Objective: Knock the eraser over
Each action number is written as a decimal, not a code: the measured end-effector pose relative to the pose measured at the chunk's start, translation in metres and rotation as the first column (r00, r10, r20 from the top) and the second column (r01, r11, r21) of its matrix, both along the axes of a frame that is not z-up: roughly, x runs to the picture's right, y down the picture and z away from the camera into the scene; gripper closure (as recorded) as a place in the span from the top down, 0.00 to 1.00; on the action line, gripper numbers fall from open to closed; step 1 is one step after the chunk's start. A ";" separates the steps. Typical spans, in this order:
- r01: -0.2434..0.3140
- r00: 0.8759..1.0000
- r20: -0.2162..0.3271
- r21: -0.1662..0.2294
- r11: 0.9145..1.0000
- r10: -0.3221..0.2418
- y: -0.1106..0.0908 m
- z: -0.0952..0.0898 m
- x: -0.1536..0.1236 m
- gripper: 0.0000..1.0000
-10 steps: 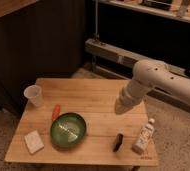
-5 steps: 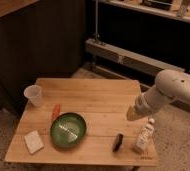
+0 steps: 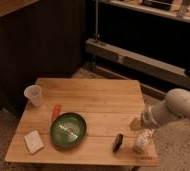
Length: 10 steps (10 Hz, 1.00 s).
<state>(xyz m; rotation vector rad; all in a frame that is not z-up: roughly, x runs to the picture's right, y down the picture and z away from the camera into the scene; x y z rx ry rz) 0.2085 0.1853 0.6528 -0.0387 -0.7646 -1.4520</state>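
Workshop (metal racking point(image 3: 138, 59)), claw point(image 3: 137, 123) beside table point(image 3: 98, 95)

The robot's arm point(image 3: 182, 107) is a thick, smooth white tube with rounded, bulging segments and a narrow grey ring near its thinner end, and it finishes in a small, pale brownish gripper point(image 3: 136, 123), which is at the right edge of the wooden table point(image 3: 98, 97).

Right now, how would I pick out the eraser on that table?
Start at the wooden table and go to its front right corner in the camera view, where the white bottle stands. The eraser is just left of the bottle, between it and the green bowl; the gripper is behind the bottle at the table's right edge. It is the only small black oblong there.
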 end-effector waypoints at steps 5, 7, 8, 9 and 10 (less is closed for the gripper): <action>-0.050 0.999 0.025 0.064 0.997 0.048 0.037 -0.004 0.025 0.13; -0.087 0.995 0.054 0.078 0.993 0.083 0.061 0.006 0.032 0.13; -0.102 0.993 0.068 0.084 0.991 0.097 0.072 0.013 0.031 0.13; -0.115 0.991 0.078 0.084 0.990 0.108 0.078 0.017 0.029 0.13; -0.125 0.990 0.084 0.081 0.989 0.118 0.081 0.019 0.030 0.13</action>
